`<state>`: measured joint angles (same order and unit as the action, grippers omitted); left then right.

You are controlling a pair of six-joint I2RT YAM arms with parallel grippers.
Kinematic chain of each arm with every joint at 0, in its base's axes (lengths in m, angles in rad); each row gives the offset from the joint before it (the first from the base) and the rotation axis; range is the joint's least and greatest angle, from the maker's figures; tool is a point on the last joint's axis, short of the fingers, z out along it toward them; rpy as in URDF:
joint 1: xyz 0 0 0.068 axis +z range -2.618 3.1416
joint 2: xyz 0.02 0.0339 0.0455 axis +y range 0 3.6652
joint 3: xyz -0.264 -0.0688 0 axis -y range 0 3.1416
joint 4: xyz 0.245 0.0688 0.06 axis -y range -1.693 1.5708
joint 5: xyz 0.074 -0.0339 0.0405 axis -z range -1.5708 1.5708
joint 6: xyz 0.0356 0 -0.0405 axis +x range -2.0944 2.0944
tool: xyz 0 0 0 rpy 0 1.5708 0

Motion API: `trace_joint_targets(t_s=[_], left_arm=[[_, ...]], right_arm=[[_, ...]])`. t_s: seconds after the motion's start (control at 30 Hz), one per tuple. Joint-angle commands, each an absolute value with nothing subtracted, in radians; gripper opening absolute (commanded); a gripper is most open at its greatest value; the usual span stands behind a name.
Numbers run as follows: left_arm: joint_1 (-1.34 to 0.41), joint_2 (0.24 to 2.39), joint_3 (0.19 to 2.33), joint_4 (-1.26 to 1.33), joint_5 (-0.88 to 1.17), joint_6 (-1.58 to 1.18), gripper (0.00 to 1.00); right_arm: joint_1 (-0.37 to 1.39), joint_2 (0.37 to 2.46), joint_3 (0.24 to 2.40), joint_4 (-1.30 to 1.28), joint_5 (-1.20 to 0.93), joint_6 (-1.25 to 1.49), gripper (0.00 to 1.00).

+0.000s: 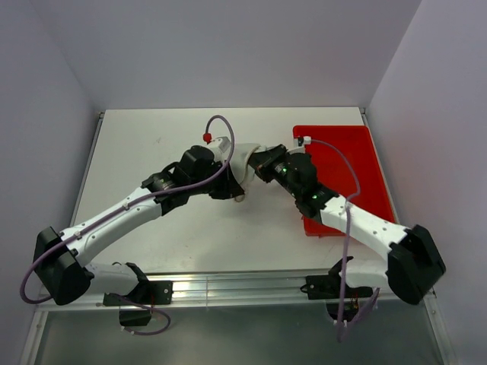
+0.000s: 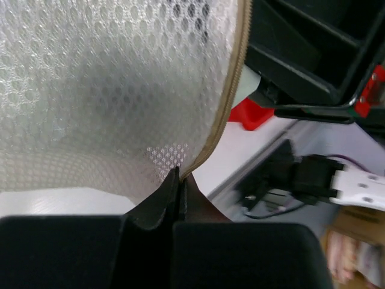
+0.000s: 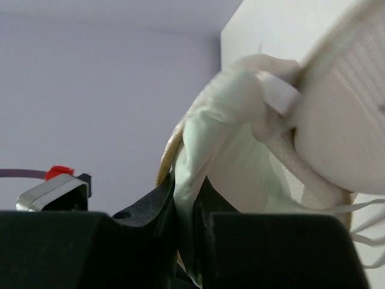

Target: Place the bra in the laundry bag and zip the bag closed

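The cream mesh laundry bag hangs above mid-table between both grippers. My left gripper is shut on the bag's edge; in the left wrist view its tips pinch the mesh right beside the tan zipper. My right gripper is shut on the white bra; in the right wrist view its tips clamp a smooth pale fold of the bra, with a rounded ribbed cup and thin straps to the right. The bag's zipper edge runs just behind the held fold.
A red plastic tray lies at the right of the white table, partly under the right arm. Walls close in the back and both sides. A metal rail runs along the near edge by the arm bases.
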<state>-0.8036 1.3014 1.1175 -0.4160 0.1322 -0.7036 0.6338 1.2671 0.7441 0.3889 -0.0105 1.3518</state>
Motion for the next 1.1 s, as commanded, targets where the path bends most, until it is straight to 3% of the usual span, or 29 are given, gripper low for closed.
trace_joint_targets(t_s=[0.0, 0.13, 0.37, 0.77, 1.0, 1.07], left_arm=[[-0.808, 1.256, 1.072, -0.22, 0.322, -0.785, 0.0], [-0.798, 1.229, 1.037, -0.101, 0.402, -0.841, 0.0], [-0.7, 1.109, 0.904, 0.029, 0.486, -0.936, 0.0], [-0.545, 1.003, 0.686, 0.043, 0.5, -0.968, 0.0], [-0.538, 1.043, 0.618, 0.02, 0.436, -0.966, 0.0], [-0.538, 1.048, 0.612, 0.014, 0.423, -0.962, 0.0]], right_arm=[[0.675, 1.14, 0.835, 0.227, 0.253, 1.22, 0.0], [0.709, 1.193, 0.995, 0.051, 0.276, 1.088, 0.0], [0.804, 1.458, 1.208, -0.21, 0.409, 0.881, 0.0], [0.88, 1.787, 1.336, -0.552, 0.696, 0.654, 0.0], [0.91, 1.753, 1.38, -0.663, 0.721, 0.606, 0.01], [0.913, 1.73, 1.387, -0.673, 0.712, 0.589, 0.11]])
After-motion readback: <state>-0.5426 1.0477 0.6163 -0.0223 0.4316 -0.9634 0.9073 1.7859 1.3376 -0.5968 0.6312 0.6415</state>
